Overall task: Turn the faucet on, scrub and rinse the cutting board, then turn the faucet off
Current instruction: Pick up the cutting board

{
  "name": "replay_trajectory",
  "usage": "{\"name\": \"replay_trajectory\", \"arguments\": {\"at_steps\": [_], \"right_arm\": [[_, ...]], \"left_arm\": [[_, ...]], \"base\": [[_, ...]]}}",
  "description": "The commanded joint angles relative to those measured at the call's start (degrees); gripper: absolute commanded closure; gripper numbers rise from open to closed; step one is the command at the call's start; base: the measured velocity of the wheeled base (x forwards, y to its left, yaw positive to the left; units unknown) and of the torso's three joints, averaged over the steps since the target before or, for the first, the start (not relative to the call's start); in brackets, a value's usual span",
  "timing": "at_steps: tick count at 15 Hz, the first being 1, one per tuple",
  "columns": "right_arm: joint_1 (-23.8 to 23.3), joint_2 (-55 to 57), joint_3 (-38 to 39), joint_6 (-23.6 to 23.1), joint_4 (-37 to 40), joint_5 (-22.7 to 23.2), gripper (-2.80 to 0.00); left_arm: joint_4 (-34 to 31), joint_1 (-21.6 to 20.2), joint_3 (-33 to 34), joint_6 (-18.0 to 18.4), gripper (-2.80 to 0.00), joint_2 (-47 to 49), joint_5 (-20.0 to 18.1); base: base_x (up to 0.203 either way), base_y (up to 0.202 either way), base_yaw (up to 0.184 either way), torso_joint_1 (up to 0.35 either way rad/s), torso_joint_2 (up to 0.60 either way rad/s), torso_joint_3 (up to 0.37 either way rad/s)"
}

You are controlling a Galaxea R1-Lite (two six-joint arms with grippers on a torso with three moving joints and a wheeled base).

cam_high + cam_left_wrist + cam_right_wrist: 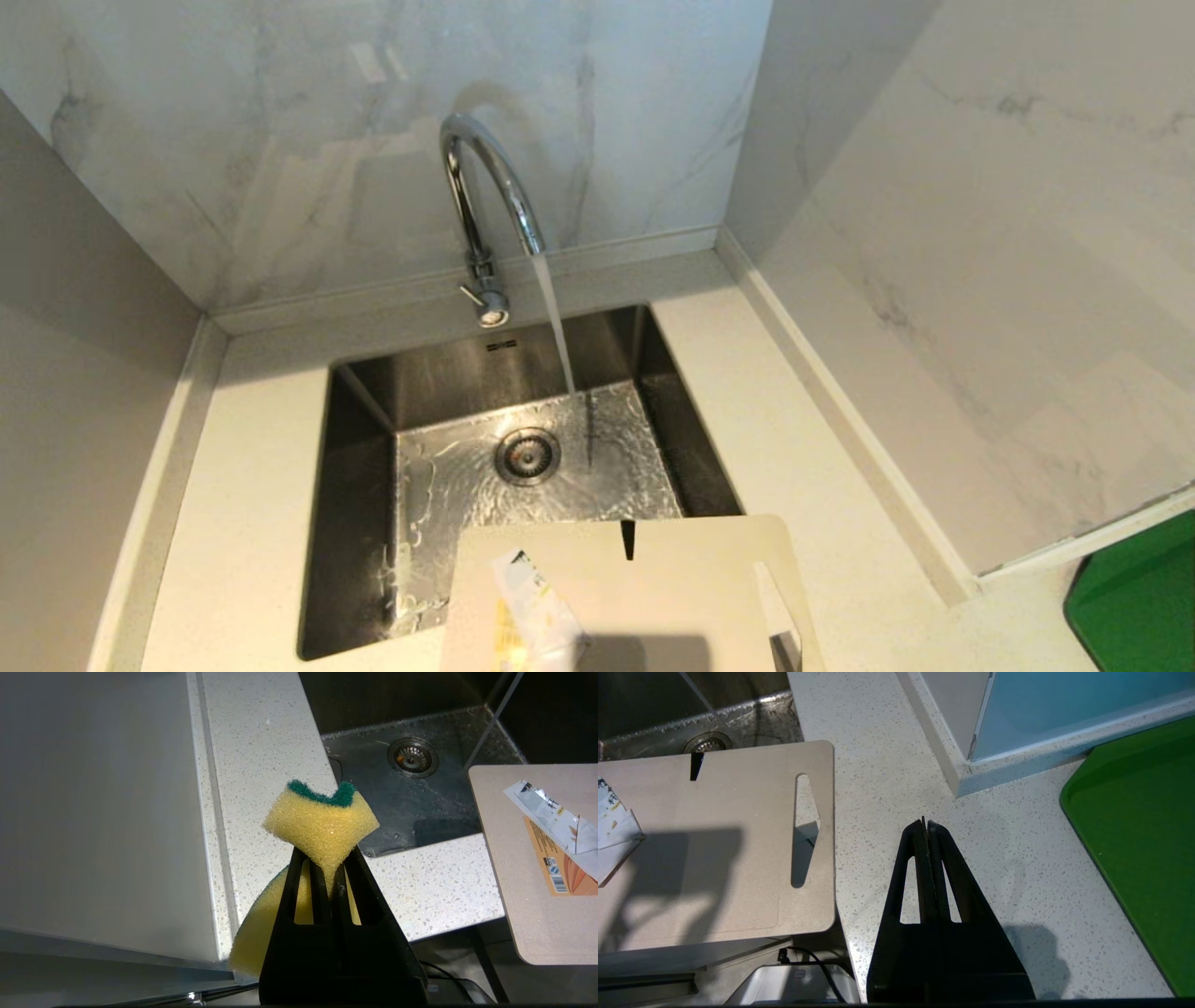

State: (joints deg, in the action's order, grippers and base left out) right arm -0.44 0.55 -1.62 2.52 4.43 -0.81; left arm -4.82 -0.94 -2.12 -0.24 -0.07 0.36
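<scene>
Water running into the sink, board waiting at the near edge.

The pale counter (252, 523) wraps a steel sink (355, 485), and the faucet (485, 196) at twelve o'clock pours a steady stream onto the wet floor just right of the drain (527, 455). The cutting board (653, 597) lies at six o'clock, its far edge jutting over the basin, a crumpled label (532, 616) on its left part and the slot handle to its right. A green tray (1139, 835) sits at four o'clock. The left gripper (329, 870) hangs above the counter at seven o'clock, pinching a yellow-and-green sponge (322, 821). The right gripper (927, 823), fingers pressed together and empty, hovers just right of the board.
</scene>
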Motion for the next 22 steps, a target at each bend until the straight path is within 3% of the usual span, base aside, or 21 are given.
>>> {"name": "replay_trajectory", "arguments": {"at_steps": [1,22], "right_arm": [[0.00,-0.24,-0.14,0.03,0.06,-0.01,0.00],[0.00,-0.55,0.04,0.21,-0.65,0.02,0.00]], "left_arm": [[-0.02,-0.03,0.01,-0.02,0.00,-0.19,0.05],[-0.02,-0.03,0.01,-0.02,0.00,-0.10,0.08]], "base": [[0.000,0.000,0.000,0.000,0.00,0.000],[0.000,0.000,0.000,0.000,0.00,0.000]]}}
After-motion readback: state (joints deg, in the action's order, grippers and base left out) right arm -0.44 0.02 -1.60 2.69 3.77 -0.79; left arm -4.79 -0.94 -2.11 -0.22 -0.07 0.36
